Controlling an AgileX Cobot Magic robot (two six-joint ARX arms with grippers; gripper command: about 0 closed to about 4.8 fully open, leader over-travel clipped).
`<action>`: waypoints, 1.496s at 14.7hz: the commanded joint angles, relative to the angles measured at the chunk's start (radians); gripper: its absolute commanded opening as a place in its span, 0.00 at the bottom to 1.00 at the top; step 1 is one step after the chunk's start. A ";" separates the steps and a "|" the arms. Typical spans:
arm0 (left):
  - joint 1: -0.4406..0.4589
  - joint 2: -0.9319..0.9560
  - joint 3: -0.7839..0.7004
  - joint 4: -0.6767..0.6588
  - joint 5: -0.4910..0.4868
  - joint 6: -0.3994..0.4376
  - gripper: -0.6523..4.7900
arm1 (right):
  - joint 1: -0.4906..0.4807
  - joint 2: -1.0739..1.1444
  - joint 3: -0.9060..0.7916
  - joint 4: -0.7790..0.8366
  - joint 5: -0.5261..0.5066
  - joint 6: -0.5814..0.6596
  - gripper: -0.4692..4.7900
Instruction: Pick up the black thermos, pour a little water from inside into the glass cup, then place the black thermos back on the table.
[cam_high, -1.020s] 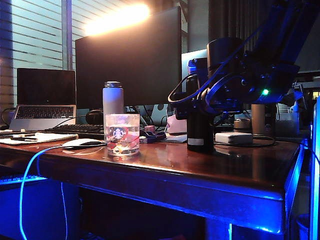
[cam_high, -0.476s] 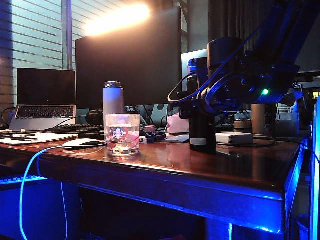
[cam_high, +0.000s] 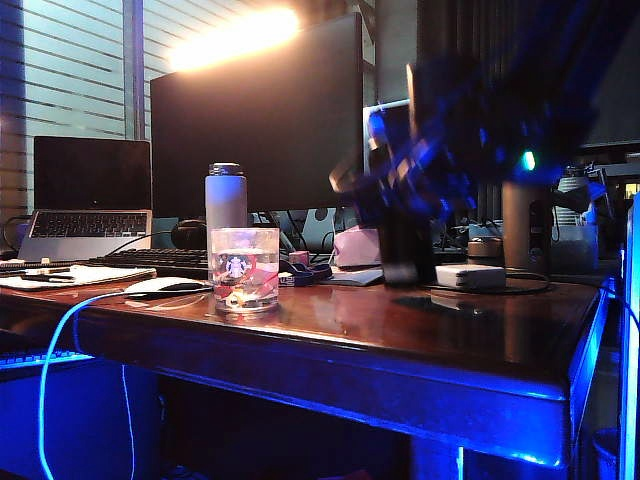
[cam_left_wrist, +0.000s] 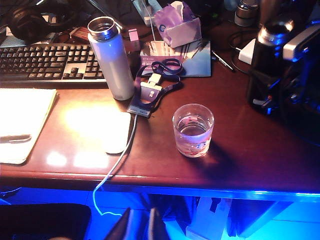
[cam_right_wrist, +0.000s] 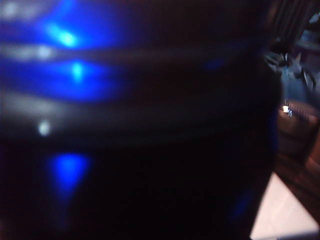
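The glass cup (cam_high: 245, 268) bears a round Starbucks logo. The black thermos (cam_high: 405, 262) carries a small white label; its print is unreadable. No other text is legible.

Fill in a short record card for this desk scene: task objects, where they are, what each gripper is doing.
black thermos: blurred, base just off the table, right side
glass cup: upright, some water inside, near front edge
right gripper: clamped around thermos body
left gripper: over the table's front edge, holding nothing, nearly closed
white bottle: behind cup, by keyboard
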 joint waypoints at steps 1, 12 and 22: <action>0.000 -0.002 0.004 0.005 0.007 -0.004 0.23 | 0.055 -0.041 0.009 0.018 0.016 -0.018 0.25; 0.000 -0.002 0.004 -0.008 0.007 -0.004 0.23 | 0.116 -0.039 0.182 -0.226 0.041 -0.130 0.25; 0.000 -0.002 0.004 -0.008 0.007 -0.004 0.23 | 0.149 0.004 0.182 -0.245 0.008 -0.325 0.25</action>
